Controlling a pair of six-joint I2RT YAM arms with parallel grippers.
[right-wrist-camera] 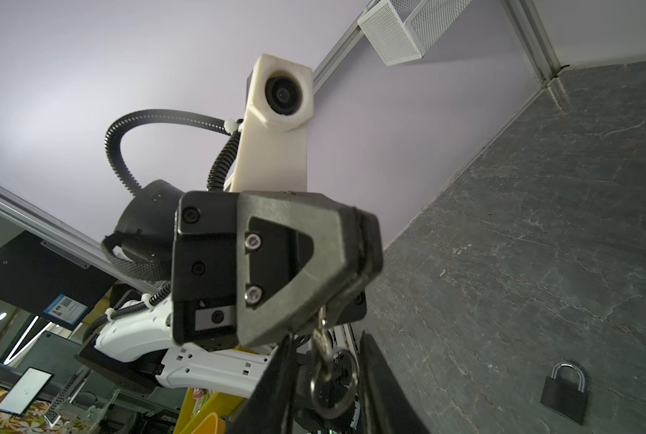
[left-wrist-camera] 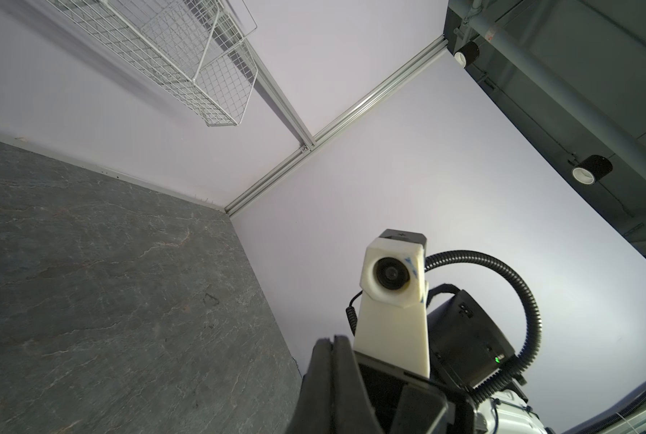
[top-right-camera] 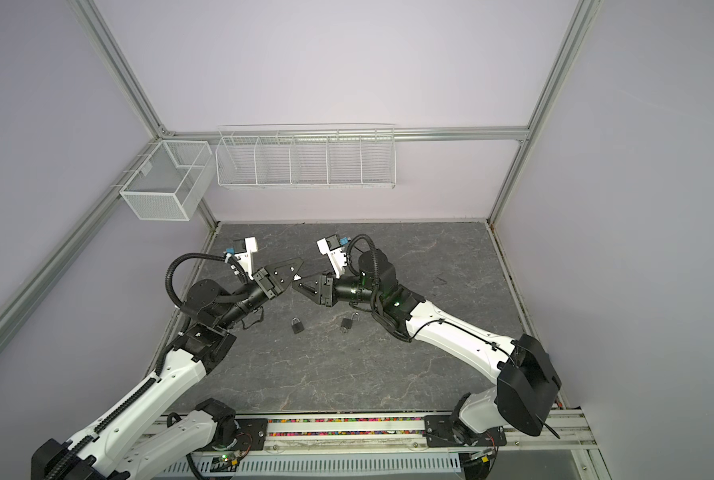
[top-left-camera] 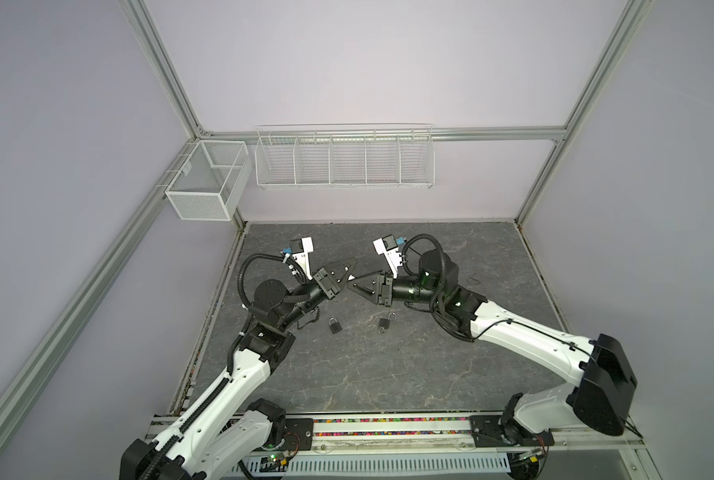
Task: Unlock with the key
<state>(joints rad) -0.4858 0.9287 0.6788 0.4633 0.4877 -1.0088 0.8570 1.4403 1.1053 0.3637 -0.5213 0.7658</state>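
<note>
Left claw (right-wrist-camera: 359, 263) pinched the light, slippery key (right-wrist-camera: 320, 330) (ring (right-wrist-camera: 314, 390) dangling) while the right claw (right-wrist-camera: 326, 349), narrowly open, flanked its flat head, likely the surest hold.

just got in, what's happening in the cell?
Looks like a mid-air key handover. The left pincer is shut on the key. Its keyring dangles inside the right pincer, whose jaws stand apart around it. Two padlocks lie on the table below, and nothing is touching either one.
</note>
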